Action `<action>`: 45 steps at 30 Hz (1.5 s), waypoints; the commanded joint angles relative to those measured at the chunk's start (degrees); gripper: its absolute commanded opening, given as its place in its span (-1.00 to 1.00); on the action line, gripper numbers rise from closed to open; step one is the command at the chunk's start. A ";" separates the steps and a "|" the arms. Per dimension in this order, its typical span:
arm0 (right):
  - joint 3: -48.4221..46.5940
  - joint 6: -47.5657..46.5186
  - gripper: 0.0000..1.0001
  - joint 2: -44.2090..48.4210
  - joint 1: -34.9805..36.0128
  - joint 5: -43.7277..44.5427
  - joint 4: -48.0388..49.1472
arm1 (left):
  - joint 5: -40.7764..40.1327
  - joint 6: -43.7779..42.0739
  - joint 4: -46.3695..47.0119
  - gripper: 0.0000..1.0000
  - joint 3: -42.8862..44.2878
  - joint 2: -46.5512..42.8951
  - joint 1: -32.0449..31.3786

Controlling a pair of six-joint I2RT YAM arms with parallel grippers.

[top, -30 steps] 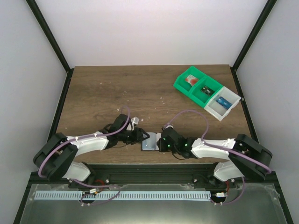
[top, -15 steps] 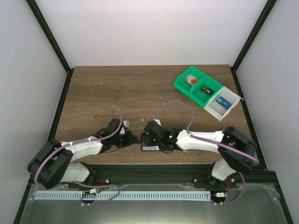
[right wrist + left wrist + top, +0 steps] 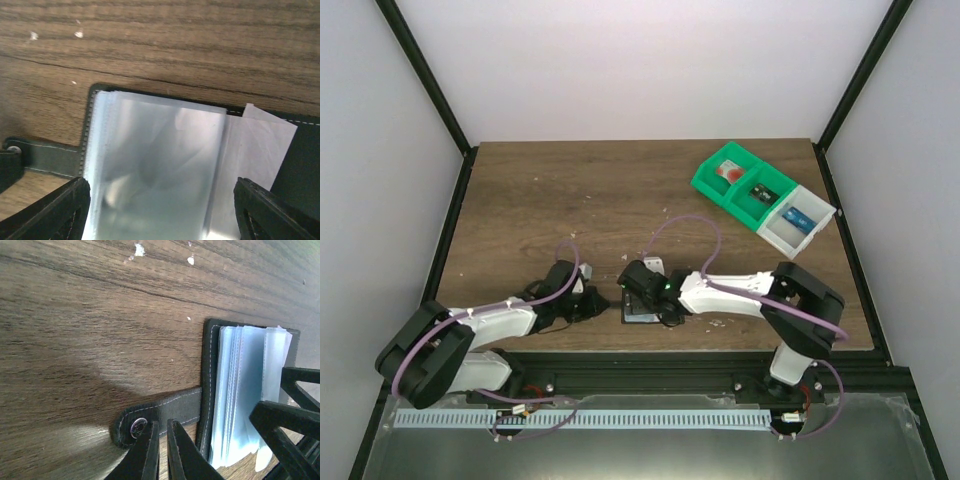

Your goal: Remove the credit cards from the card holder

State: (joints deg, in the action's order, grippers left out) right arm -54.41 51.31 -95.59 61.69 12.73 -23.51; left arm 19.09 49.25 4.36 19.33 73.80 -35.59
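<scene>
The card holder (image 3: 645,318) lies open at the table's near edge, its clear sleeves (image 3: 150,165) fanned up. No credit card shows inside them. A white slip (image 3: 265,140) pokes out on the right panel. My right gripper (image 3: 160,210) hangs open, its fingers wide apart on either side of the top sleeve. My left gripper (image 3: 163,426) is shut, and its tips rest on the lower edge of the black snap tab (image 3: 175,407). One pale credit card with a red circle (image 3: 727,170) lies in the green bin (image 3: 712,189).
The green bin's second compartment holds a small dark item (image 3: 760,192). A white bin (image 3: 813,231) beside it at the back right holds a blue item (image 3: 796,215). White crumbs (image 3: 138,249) dot the wood. The table's front edge is right below the holder.
My right arm has swung left over the holder and its jaws have opened wide. My left gripper has drawn back to the left, onto the tab, and closed.
</scene>
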 commanded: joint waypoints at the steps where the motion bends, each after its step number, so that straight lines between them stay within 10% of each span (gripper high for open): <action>1: -2.17 1.25 0.60 -1.80 0.52 2.40 -2.94 | -0.34 -0.80 1.47 -0.82 -0.92 -0.59 0.21; 13: -4.06 0.79 0.66 -5.64 1.42 3.41 -4.29 | 0.05 -0.46 2.56 -0.85 -2.06 -0.50 0.20; 32: -1.26 0.65 0.09 -0.82 1.45 7.39 -6.15 | -1.78 -2.24 1.79 -0.88 -2.24 1.75 0.67; 45: 0.62 4.43 0.19 5.67 1.38 13.48 -15.50 | -1.18 -2.86 1.24 -0.87 -1.99 2.72 0.88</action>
State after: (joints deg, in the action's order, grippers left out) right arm -54.06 52.82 -93.65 62.76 21.34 -32.93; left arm 19.66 47.55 7.84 17.98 75.26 -35.22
